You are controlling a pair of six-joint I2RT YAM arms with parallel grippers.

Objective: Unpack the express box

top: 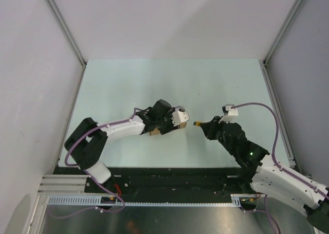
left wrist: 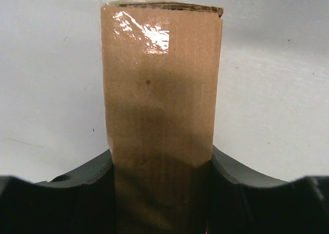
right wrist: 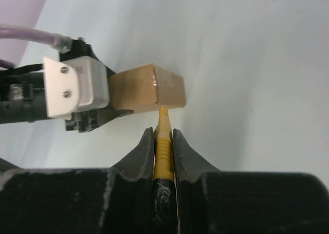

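while you look from above, your left gripper (top: 174, 122) clamps the express box (top: 181, 117) at the middle of the table (top: 216, 79); the right gripper (top: 204, 127) pinches a utility knife (top: 197, 124) nearby. left wrist: matte brown cardboard, glossy tape (left wrist: 146, 33) up top, its base hidden between dark jaws. right wrist: ribbed yellow knife tip reaches the box edge; contact unclear.

The top camera hangs above and behind the arm bases (top: 100, 173) and looks down, from far, on the whole table (top: 205, 79). The left wrist camera looks out along the left gripper (left wrist: 162, 162), very near to the express box (left wrist: 162, 90), which fills the middle. The right wrist camera looks along the right gripper (right wrist: 163, 133) toward the table's left edge, near to the same box. All three views share this box.
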